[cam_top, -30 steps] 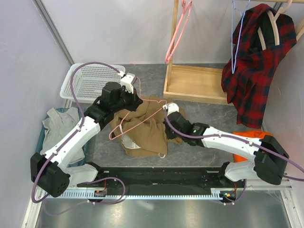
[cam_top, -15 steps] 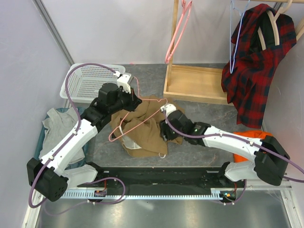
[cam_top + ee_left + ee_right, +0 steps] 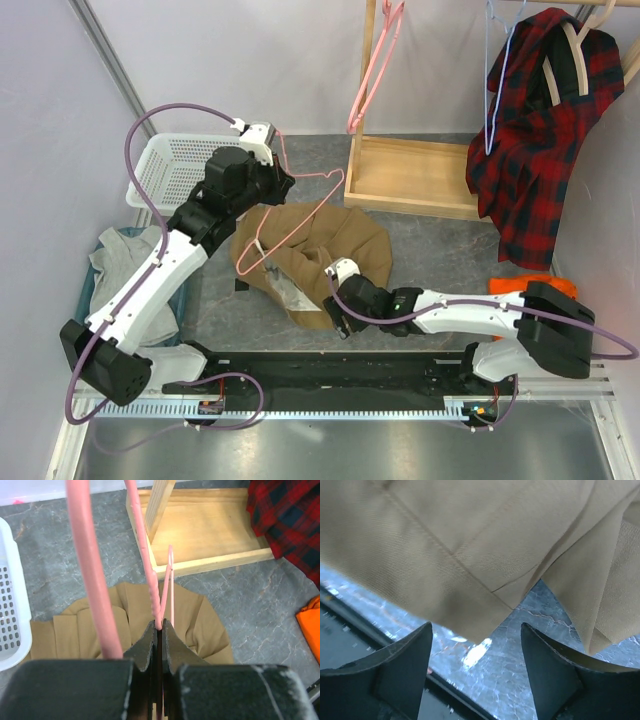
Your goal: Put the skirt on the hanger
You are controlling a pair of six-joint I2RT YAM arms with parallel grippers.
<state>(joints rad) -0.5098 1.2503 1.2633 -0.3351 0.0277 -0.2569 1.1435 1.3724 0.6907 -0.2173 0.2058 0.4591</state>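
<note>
**Left fingers clamp the pink hanger; the skirt lies loose on the table**

The skirt lies in a crumpled tan heap on the grey table. No finger grips it.

The left gripper hovers over the skirt's far left edge. Its fingers are pressed together on a thin wire of the hanger. The hanger's frame slants from there down across the left part of the skirt.

The right gripper sits at the skirt's near edge. Its fingers are spread wide with nothing between them. A corner of the hem lies just past the fingertips, with bare table beneath.

Left of the skirt and farther back stands a white basket; its perforated floor shows. Left of the skirt and nearer, a dark bin holds a grey garment, which spills over the rim.

Beyond the skirt to the right is a shallow wooden tray with an upright post rising from it. A second pink hanger hangs above it.

Far right of the skirt, a red plaid shirt hangs on a wooden hanger. An orange item lies below the shirt.
</note>
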